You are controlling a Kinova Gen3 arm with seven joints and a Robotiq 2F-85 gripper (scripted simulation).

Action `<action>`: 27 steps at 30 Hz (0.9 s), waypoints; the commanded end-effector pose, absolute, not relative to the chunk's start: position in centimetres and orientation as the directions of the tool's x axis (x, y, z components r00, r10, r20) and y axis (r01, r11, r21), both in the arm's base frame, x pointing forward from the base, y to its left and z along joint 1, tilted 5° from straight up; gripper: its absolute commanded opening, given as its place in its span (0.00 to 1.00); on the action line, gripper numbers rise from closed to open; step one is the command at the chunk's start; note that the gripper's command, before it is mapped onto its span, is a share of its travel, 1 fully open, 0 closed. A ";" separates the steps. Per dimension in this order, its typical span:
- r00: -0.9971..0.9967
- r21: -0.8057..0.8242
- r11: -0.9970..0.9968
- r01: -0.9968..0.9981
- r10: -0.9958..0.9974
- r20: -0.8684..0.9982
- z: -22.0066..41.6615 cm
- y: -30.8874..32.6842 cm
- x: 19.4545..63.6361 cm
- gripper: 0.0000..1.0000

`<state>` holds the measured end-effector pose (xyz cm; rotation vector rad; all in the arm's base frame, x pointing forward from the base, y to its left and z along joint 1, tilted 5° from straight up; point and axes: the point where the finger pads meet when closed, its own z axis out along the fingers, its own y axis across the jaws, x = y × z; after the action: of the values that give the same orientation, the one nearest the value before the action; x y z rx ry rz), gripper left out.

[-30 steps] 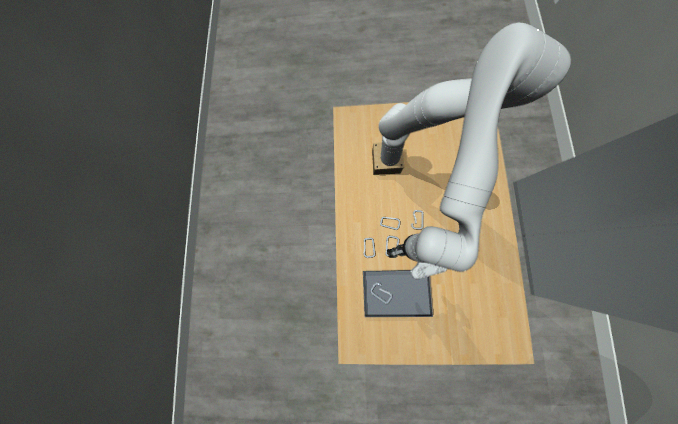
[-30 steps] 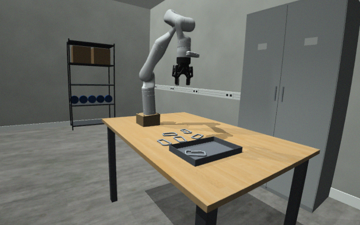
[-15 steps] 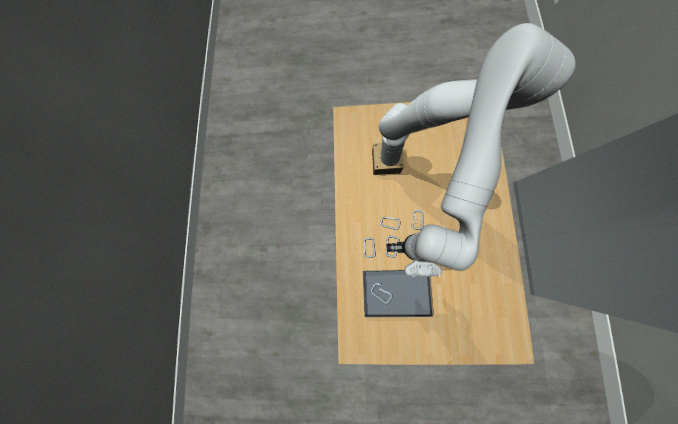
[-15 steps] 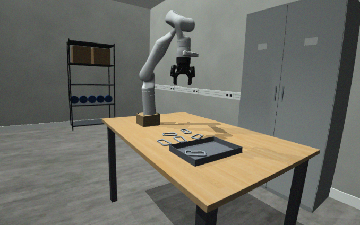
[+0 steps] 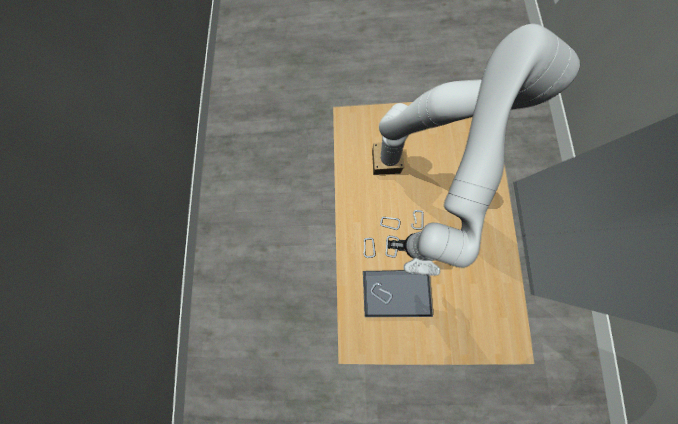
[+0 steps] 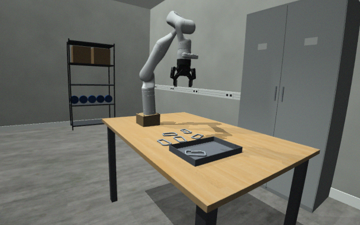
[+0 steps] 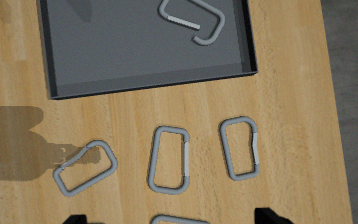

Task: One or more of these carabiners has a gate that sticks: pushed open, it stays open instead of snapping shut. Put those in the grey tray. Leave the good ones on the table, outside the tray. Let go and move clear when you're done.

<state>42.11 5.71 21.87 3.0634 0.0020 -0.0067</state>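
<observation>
- 1 of 6 grey metal carabiners is in the tray; the other 5 lie outside it on the pale wooden table [image 5: 360, 200] [image 6: 225, 180] [image 7: 300, 100].
- The trayed carabiner [image 5: 378, 297] [image 6: 195, 155] [image 7: 222, 20] lies flat in the shallow dark grey tray [image 5: 398, 316] [image 6: 183, 156] [image 7: 150, 86], its pale gate swung inward with nothing pushing on it. That fits a sticking gate, so I judge 1 fault sorted.
- Nearest the tray, 3 lie in a row. Of these, the middle carabiner [image 5: 387, 250] [image 6: 179, 136] [image 7: 152, 160] and the end carabiner [image 5: 365, 248] [image 6: 165, 145] [image 7: 225, 150] have gates that look shut in the wrist view. A shut gate proves little until it is pushed, and I cannot tell whether these 2 were tested.
- The third in that row, the angled carabiner [image 6: 197, 138] [image 7: 92, 181], is partly in shadow in the wrist view; its gate looks closed, though less plainly.
- Behind the row lie 2 more. The crosswise carabiner [image 5: 390, 228] [image 6: 169, 135] [image 7: 180, 218] is cut off in the wrist view, so its gate can't be judged there.
- The far carabiner [image 5: 423, 220] [image 6: 185, 129] seems to have its gate turned inward, which would make it the likely 2nd for the tray.
- The gripper [image 5: 391, 244] [image 6: 183, 85] [image 7: 171, 218] hangs well above the surface, fingers wide apart, holding 0 carabiners.
- Left, as I judge it: move the far one if its gate really sticks, and settle any of the other 4 that remain unproven.
</observation>
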 end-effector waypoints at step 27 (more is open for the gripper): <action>1.000 0.077 -0.997 0.003 0.003 -0.009 13.2 10.1 37.3 1.00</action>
<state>37.29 10.06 13.19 3.0657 0.0035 -0.0132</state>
